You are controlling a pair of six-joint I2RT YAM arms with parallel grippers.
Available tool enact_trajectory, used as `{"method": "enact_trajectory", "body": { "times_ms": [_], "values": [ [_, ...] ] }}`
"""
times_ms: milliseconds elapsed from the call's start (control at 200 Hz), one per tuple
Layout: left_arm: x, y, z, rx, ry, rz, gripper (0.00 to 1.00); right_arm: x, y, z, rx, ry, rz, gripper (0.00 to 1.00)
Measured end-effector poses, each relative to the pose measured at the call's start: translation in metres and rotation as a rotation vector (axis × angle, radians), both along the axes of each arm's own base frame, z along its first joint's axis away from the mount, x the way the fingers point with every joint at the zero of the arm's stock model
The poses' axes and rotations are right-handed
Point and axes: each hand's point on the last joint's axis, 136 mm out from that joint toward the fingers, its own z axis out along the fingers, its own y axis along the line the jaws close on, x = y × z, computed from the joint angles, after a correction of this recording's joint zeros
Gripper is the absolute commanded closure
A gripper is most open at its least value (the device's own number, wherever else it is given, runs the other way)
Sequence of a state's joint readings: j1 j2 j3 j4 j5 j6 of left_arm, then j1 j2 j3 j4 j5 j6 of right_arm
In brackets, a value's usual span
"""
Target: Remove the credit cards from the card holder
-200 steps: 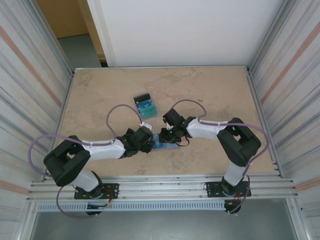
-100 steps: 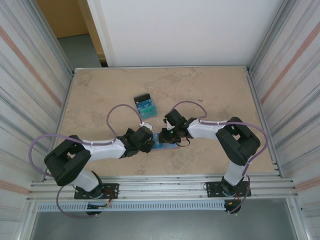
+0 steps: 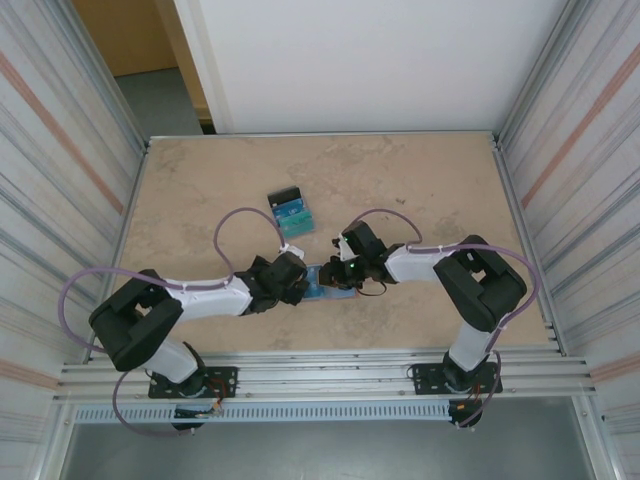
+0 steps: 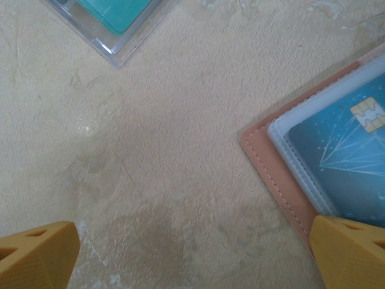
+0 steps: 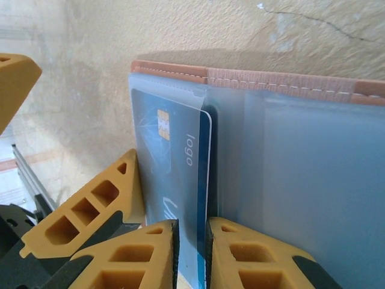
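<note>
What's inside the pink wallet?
A blue card with a gold chip sits in a clear pocket of the pink wallet. The right end effector pinches the card's edge. Whether more cards hide behind the blue one cannot be seen.

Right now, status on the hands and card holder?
Right hand closed on blue card in open card holder. Left hand open, finger at holder's edge. Card pile apart.
</note>
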State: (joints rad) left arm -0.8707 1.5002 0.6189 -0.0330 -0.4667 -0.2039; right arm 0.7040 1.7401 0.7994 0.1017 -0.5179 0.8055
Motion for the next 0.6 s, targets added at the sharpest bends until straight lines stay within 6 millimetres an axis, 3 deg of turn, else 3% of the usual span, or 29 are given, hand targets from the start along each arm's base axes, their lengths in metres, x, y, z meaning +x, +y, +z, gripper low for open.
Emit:
{"method": "enact_trajectory", "body": {
  "times_ms": [601],
  "values": [
    [0.0003,0.0009,0.0008,0.013,0.007,0.006,0.01,0.0043,-0.0053,0.0088,0.142,0.027,-0.030,0.85]
  ]
}}
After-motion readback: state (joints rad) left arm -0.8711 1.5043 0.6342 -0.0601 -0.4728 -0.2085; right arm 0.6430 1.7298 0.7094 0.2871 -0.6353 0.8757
